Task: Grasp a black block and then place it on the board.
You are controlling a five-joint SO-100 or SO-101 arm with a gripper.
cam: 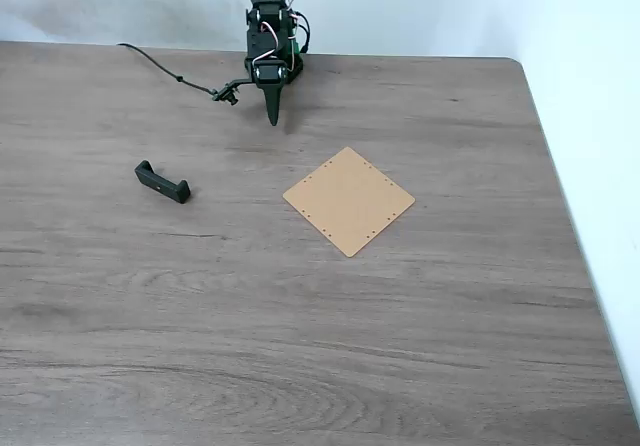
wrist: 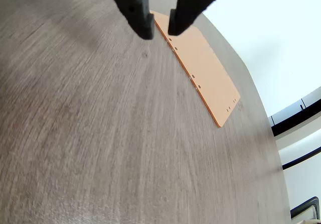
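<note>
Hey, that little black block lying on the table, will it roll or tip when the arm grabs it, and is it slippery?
The black block lies flat and long with raised tabs at both ends, so it will probably slide or pivot rather than roll. It looks small and rigid, likely light. Its smooth dark surface might slip unless the end effector closes squarely across the narrow middle.

Fixed view: black block left of board, well apart, both on table

A small black block lies flat on the wooden table, well left of the tan, hole-edged board
</note>
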